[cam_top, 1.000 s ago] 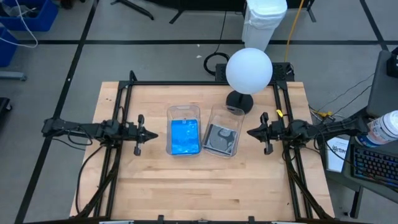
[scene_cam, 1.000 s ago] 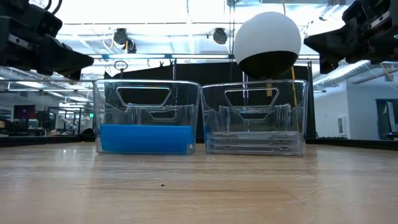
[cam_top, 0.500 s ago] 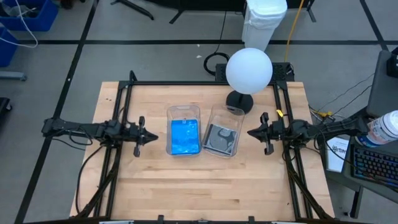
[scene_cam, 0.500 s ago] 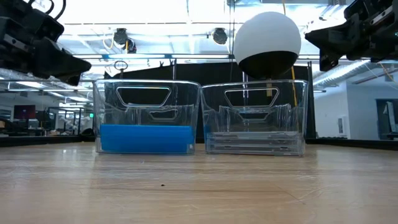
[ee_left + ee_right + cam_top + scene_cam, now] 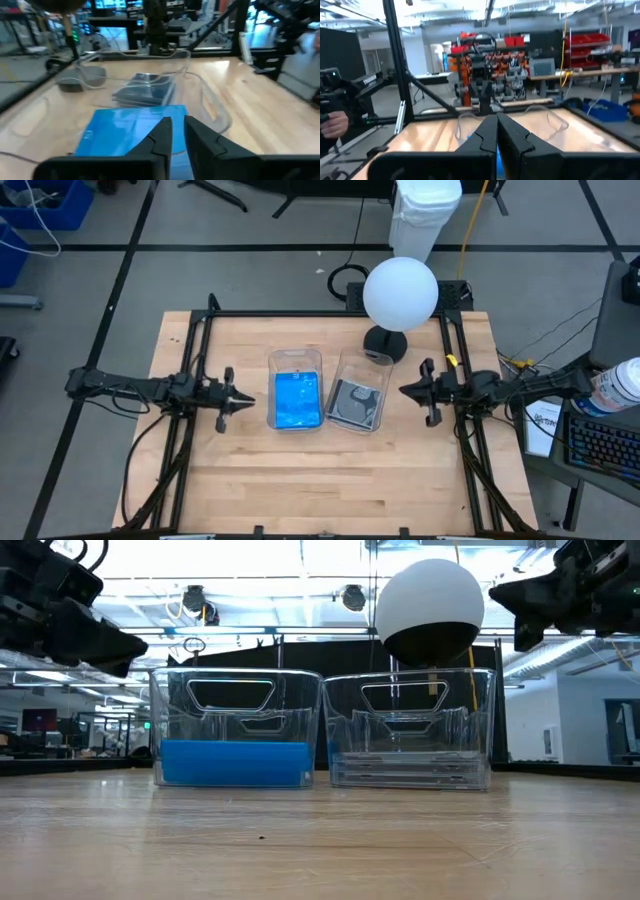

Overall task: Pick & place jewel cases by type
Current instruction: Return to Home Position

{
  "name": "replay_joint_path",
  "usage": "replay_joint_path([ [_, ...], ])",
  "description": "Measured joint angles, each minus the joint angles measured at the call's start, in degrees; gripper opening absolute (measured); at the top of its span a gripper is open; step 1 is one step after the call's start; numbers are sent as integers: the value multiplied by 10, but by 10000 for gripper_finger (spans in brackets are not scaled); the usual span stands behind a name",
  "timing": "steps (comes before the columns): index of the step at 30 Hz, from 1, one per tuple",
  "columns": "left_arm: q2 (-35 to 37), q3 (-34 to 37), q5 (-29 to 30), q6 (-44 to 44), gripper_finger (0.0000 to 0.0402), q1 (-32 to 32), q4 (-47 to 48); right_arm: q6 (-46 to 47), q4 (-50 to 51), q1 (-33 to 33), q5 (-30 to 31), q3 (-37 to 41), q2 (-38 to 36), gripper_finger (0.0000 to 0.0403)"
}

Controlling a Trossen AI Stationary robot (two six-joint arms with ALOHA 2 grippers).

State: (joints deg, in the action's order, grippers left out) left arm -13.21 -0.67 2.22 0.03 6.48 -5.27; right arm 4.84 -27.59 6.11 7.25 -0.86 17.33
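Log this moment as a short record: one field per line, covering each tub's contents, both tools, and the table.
left tub: blue jewel cases
right tub: clear/dark jewel cases, stacked flat
left tool: slightly open, empty, raised above the table beside the left tub
right tool: shut, empty, raised beside the right tub
table: no loose cases outside the tubs
other: white globe lamp behind the tubs

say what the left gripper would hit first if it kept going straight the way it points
Probably the near wall of the left tub holding the blue jewel cases. The left gripper points across at it, slightly open and empty, though its height above the rim is unclear.
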Motion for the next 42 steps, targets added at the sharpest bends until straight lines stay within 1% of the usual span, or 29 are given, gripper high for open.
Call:
replay_joint_path([
  [3,0,0,8,29,19,0,-14,-13,-18,0,0,0,1,0],
  [5,0,0,8,37,7,0,-20,-18,-26,0,0,0,1,0],
  [12,0,0,8,9,25,0,-19,-10,-39,0,1,0,1,0],
  [42,0,0,8,12,26,0,-21,-10,-39,0,2,0,1,0],
])
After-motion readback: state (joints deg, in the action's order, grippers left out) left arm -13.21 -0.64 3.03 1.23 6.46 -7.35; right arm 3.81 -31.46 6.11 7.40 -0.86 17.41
